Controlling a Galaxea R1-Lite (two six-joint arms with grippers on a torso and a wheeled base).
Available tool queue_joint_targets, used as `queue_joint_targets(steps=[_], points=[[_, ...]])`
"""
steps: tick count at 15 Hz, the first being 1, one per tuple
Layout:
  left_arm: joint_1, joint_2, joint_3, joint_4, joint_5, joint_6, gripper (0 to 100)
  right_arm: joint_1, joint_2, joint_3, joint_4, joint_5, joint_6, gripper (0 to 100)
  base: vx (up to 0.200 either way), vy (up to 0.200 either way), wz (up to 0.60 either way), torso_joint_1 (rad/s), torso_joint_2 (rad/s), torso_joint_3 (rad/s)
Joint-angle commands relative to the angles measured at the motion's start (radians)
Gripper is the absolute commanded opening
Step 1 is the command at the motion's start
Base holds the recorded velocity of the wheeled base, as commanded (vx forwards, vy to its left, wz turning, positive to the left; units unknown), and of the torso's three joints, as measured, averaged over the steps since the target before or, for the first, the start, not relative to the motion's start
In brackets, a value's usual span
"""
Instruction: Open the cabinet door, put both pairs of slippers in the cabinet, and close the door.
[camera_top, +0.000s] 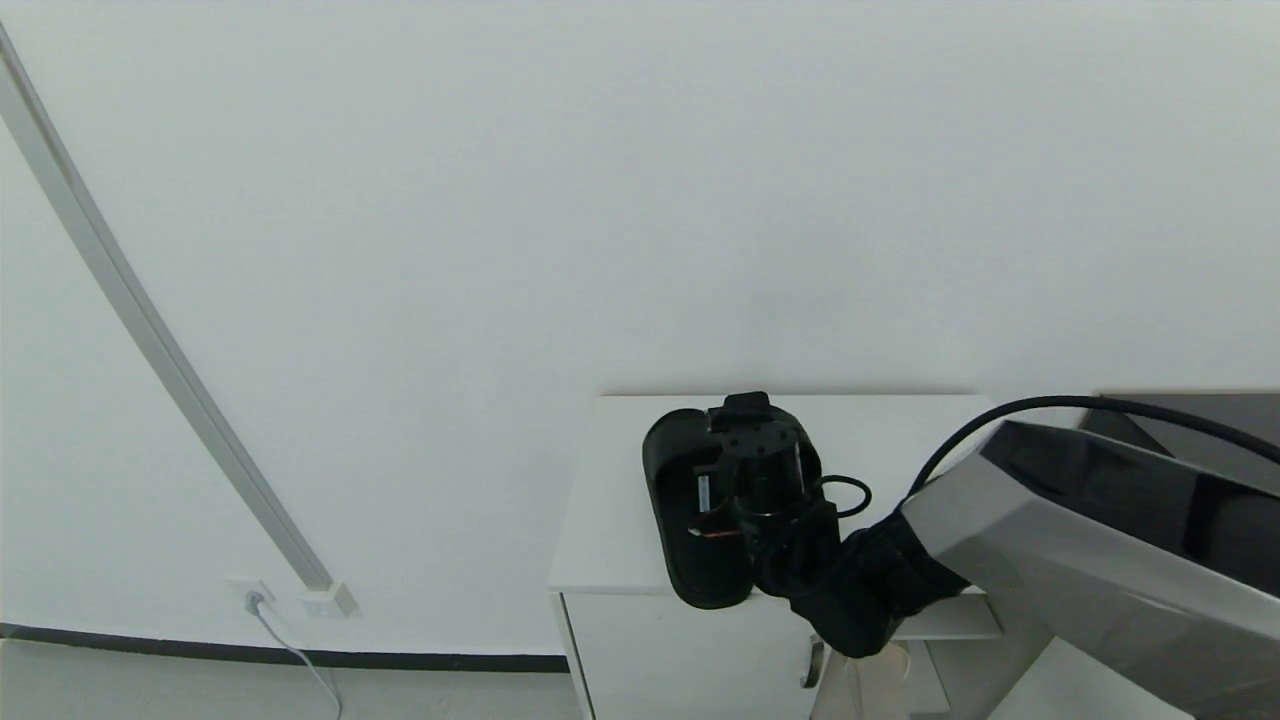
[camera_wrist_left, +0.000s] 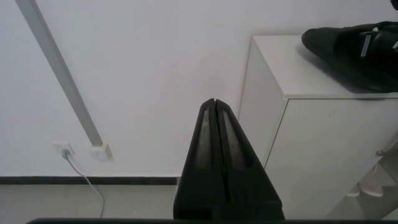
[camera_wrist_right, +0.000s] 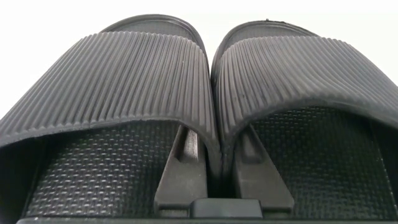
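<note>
1. a pair of black slippers (camera_top: 695, 545) sits side by side at the white cabinet (camera_top: 900, 440), over the left half of its top. the end nearest me just passes the front edge.
2. the right gripper (camera_top: 745, 520) is clamped on that pair. in the right wrist view, one finger (camera_wrist_right: 183, 162) is inside each slipper, and the two ribbed straps (camera_wrist_right: 124, 81) are pinched together between them at the right gripper (camera_wrist_right: 216, 134).
3. from the left wrist view, the black slippers (camera_wrist_left: 354, 46) lie low over the cabinet (camera_wrist_left: 311, 149) top with a shadow under them. i cannot tell whether the soles touch the surface.
4. the left gripper (camera_wrist_left: 215, 106) is closed on nothing, its two fingers pressed flat together. it hangs to the left of the cabinet, well apart from it, pointing at the wall (camera_wrist_left: 155, 74).
5. a small metal handle (camera_top: 812, 665) shows on the cabinet front below the right arm. i cannot tell from here whether the door is open or closed.
6. a grey conduit (camera_top: 150, 330) runs slantwise down the wall to the left of the cabinet. it ends just beside a socket (camera_top: 250, 595) near the floor.
7. a white cable (camera_top: 300, 660) is plugged into the socket and trails down toward the floor.
</note>
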Motion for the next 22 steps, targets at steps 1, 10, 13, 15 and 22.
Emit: queue_joint_targets(steps=[1, 10, 13, 15, 22], points=[[0.001, 0.001, 0.0, 0.0, 0.001, -0.001, 0, 0.053, -0.219, 0.191, -0.001, 0.037, 0.004, 0, 0.0, 0.0, 0.0, 0.0, 0.0, 0.0], [0.001, 0.001, 0.0, 0.0, 0.002, -0.004, 0, 0.119, -0.48, 0.579, -0.041, 0.083, 0.031, 0, 0.0, 0.0, 0.0, 0.0, 0.0, 0.0], [0.001, 0.001, 0.0, 0.0, 0.002, -0.004, 0, 0.105, -0.478, 0.581, -0.041, 0.083, 0.033, 0, 0.0, 0.0, 0.0, 0.0, 0.0, 0.0], [0.001, 0.001, 0.0, 0.0, 0.001, -0.004, 0, 0.094, -0.478, 0.591, -0.041, 0.086, 0.033, 0, 0.0, 0.0, 0.0, 0.0, 0.0, 0.0], [0.001, 0.001, 0.0, 0.0, -0.002, -0.004, 0, 0.096, -0.467, 0.594, -0.043, 0.093, 0.033, 0, -0.171, 0.0, 0.0, 0.005, 0.0, 0.003]])
